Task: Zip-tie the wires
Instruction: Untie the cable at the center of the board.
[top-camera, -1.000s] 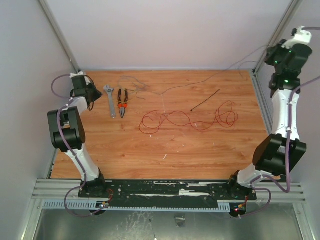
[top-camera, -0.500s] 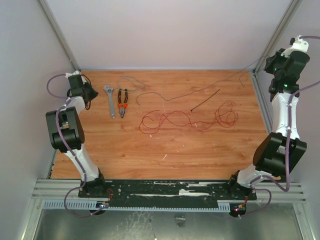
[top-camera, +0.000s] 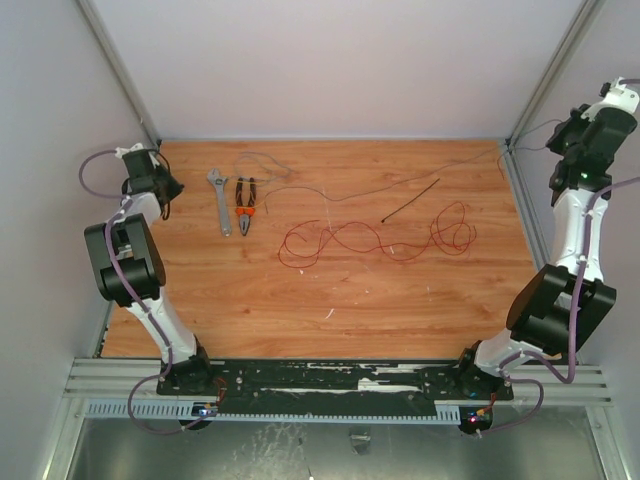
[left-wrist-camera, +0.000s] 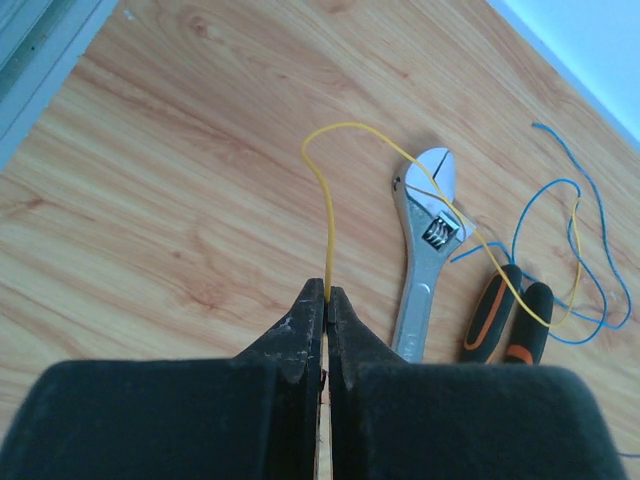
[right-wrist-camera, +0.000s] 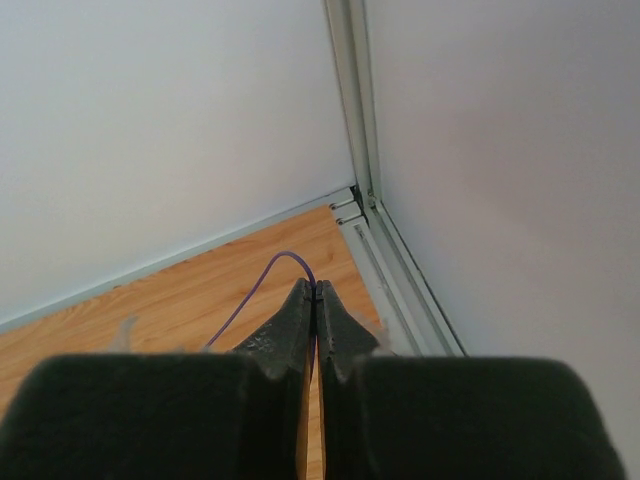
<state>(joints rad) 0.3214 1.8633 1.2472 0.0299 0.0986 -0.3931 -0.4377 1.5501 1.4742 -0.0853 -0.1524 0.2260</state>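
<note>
Pinching a thin yellow strand (left-wrist-camera: 327, 200) between pressed-together fingertips, the left hand (left-wrist-camera: 327, 295) sits low over the desk (top-camera: 300, 300) at its far left corner. The wrench (left-wrist-camera: 425, 240) and pliers (left-wrist-camera: 505, 320) lie just beyond it. The right hand (right-wrist-camera: 316, 290), raised at the far right corner, nips a purple strand (right-wrist-camera: 248, 295). Red wires (top-camera: 375, 240) lie looped mid-desk. The zip tie (top-camera: 410, 203) lies just behind them, untouched.
</note>
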